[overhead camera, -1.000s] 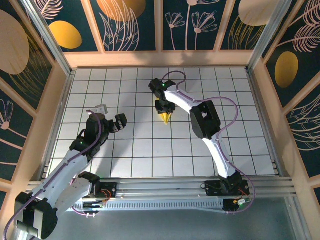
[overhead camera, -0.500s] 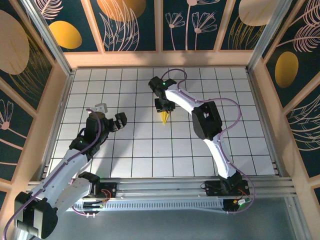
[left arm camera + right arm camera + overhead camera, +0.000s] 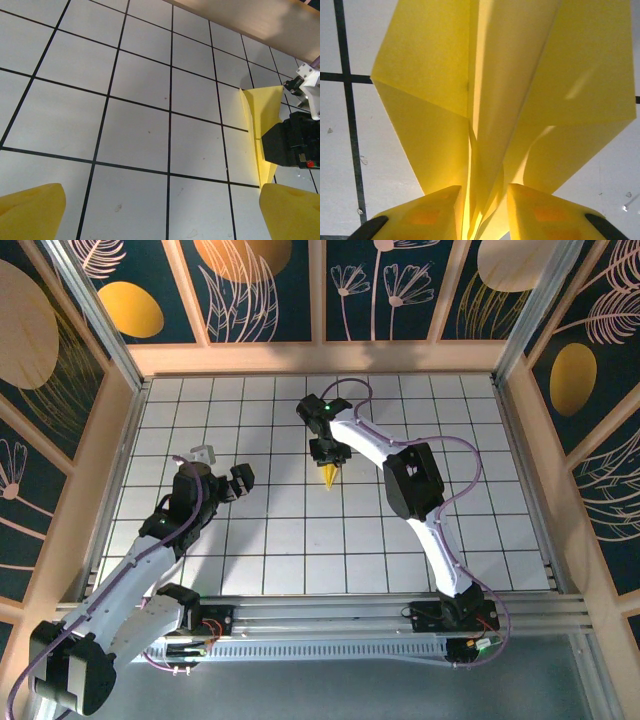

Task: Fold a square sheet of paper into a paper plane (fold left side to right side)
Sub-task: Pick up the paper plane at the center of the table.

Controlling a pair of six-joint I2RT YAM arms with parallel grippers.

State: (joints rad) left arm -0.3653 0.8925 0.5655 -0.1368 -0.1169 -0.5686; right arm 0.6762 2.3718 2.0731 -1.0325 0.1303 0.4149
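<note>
**Paper plane (image 3: 329, 476) with its spine between the right arm's closing pads**

Over the last second the right end effector (image 3: 329, 460) has hardly moved the paper plane sideways, judged by the grid lines in the overhead view. The yellow dart sits around the middle of the bench (image 3: 300, 550), a little toward the far side, with its nose pointing near. In the right wrist view the two yellow pads (image 3: 425, 210) stand close together with the folded layers of the spine loose between them. The wings spread out above the pads. That end effector is therefore around the plane's spine, not yet clamped on it.

The left end effector (image 3: 224, 470) has hardly moved. Its fingers stand wide apart and hold nothing. It hovers over bare tiles well to the left of the plane.

The creases already give a pointed dart, so the folding looks close to finished. The closing of the pads reads as a final adjustment or pressing of the centre fold. Whether the nose touches the bench cannot be told.
</note>
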